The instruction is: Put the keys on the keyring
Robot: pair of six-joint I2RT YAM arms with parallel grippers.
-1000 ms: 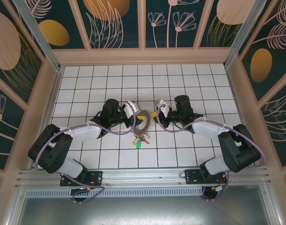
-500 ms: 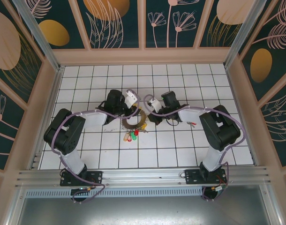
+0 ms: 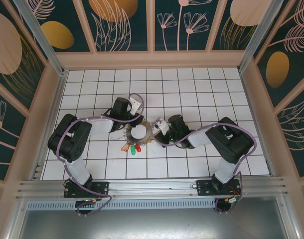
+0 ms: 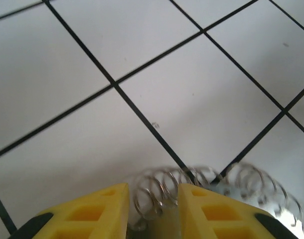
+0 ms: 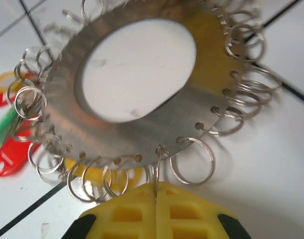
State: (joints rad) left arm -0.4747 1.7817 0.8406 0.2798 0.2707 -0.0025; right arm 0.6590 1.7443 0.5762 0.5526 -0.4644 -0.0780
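Keyring [image 5: 157,124]: a flat, silvery metal disc with a large round opening at its centre and a row of small holes along its rim, most of them carrying a thin wire loop, so that the edge looks beaded from above. It lies flat on the white-tiled worktop [image 3: 192,84], near the middle and between the two arms. Keys [image 3: 132,148]: a small cluster with red, green and yellow plastic heads, lying on the tiles at the near-left edge of the disc; in the right wrist view a red head [image 5: 5,162] and a green head [image 5: 5,130] lie just beside the rim loops, and a yellow head is partly covered by the disc. Right claw [image 5: 156,191]: its yellow fingers are closed together on one wire loop at the disc's rim, the wire running straight into the seam between them. Left claw [image 4: 153,199]: its yellow fingers stand narrowly apart on either side of a bunch of rim loops on the opposite edge; whether they press on the wire cannot be told. Seen from overhead, both arms are folded at the elbow and reach inward, the left claw [image 3: 134,121] meeting the disc from the far left and the right claw [image 3: 155,133] from the right, both low over the tiles.
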